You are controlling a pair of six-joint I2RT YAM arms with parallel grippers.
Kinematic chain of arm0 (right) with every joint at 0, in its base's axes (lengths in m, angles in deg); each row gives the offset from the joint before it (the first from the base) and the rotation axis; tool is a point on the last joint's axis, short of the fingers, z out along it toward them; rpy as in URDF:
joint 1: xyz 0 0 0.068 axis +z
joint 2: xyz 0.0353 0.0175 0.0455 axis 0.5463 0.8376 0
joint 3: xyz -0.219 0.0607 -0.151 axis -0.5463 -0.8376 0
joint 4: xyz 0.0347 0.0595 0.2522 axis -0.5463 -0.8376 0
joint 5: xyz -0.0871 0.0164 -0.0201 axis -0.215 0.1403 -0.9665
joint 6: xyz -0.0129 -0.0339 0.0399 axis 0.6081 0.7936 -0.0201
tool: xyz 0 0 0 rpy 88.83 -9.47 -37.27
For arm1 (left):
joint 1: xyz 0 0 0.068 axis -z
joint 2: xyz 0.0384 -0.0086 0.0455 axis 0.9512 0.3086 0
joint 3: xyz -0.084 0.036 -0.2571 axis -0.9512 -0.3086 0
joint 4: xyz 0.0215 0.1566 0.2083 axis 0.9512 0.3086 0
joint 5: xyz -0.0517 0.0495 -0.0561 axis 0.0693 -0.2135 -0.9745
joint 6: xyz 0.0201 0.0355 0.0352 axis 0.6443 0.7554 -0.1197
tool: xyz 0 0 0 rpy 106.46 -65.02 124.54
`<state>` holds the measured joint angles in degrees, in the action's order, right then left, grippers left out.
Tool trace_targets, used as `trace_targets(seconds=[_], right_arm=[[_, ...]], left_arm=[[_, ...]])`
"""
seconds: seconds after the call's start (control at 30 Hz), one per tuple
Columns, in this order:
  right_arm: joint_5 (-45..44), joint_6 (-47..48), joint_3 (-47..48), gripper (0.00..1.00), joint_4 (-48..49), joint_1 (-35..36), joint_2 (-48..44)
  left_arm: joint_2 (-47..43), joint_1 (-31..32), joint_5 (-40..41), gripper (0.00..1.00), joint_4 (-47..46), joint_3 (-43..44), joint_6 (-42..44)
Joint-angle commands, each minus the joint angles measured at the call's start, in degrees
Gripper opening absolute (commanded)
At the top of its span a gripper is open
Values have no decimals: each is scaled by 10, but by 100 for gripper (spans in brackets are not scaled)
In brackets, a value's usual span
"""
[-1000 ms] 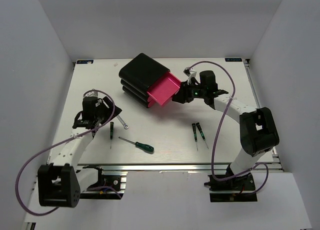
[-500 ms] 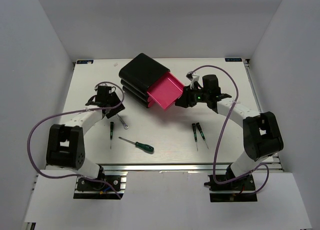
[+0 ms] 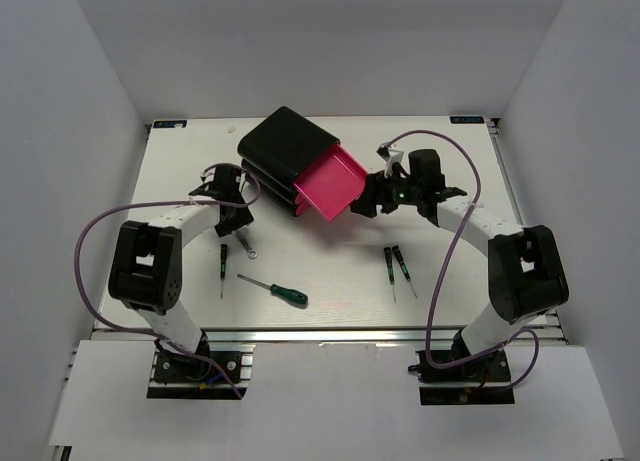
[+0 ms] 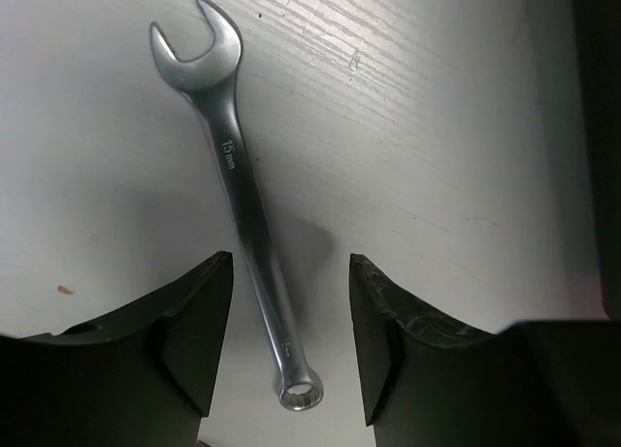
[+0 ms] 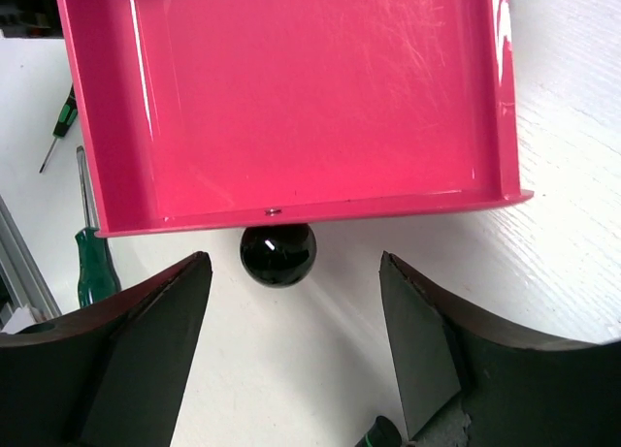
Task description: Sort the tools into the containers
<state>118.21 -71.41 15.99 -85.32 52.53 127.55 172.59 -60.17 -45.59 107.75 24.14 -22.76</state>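
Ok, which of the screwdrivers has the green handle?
The biggest screwdriver, lying nearest the front edge; the thin one left of it and two to its right are black-handled.

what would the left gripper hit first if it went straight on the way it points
The wrench: its handle lies between the open fingers of the left gripper, so the fingertips would likely land on the table either side of it. The height above it is unclear.

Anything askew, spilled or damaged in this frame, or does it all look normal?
Nothing looks damaged or spilled. The black box sits skewed to the table edges, and its one open pink drawer is empty. The wrench and green-handled screwdriver lie loose on the table, unsorted.
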Motion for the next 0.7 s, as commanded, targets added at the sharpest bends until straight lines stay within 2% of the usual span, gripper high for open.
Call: trace_targets(seconds=[0.0, 0.17, 0.3, 0.37, 0.5, 0.67], right_arm=[[-1, 11, -9, 76, -5, -9, -33], [0, 18, -22, 76, -7, -19, -54], [0, 19, -35, 76, -7, -25, -74], [0, 17, -41, 76, -7, -30, -79], [3, 11, -47, 76, -7, -35, -86], [7, 14, -51, 76, -7, -39, -94]], left_arm=[[23, 13, 35, 60, 28, 35, 2], [75, 18, 49, 52, 41, 55, -3], [86, 17, 50, 49, 35, 47, -7], [88, 17, 45, 45, 26, 35, -7], [100, 18, 30, 14, 19, 25, -6], [87, 17, 15, 0, 6, 10, -6]])
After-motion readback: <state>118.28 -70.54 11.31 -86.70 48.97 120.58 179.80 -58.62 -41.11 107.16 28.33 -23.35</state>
